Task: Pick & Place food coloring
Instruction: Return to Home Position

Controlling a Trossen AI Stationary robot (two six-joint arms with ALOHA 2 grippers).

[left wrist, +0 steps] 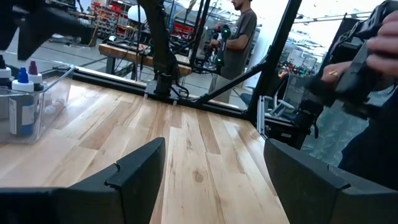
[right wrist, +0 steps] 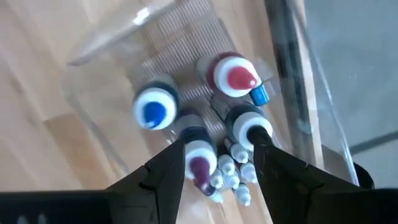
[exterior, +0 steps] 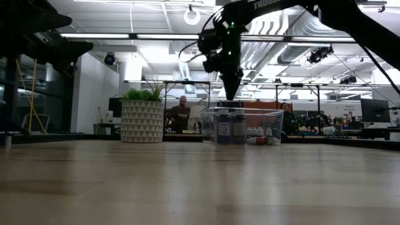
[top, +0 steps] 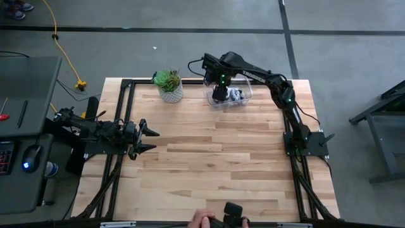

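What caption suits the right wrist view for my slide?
Right gripper, jaws open, above the clear bin holding four large food coloring bottles and a cluster of tiny ones.

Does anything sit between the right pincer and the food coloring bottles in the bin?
Nothing visible does. The right pincer hangs open directly above the clear bin, with the food coloring bottles inside it. The left pincer waits at the table's left edge.

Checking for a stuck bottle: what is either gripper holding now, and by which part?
Nothing. The right gripper hangs over the bin, jaws apart, the food coloring bottles free below; the left gripper, off at the left, is open and empty.
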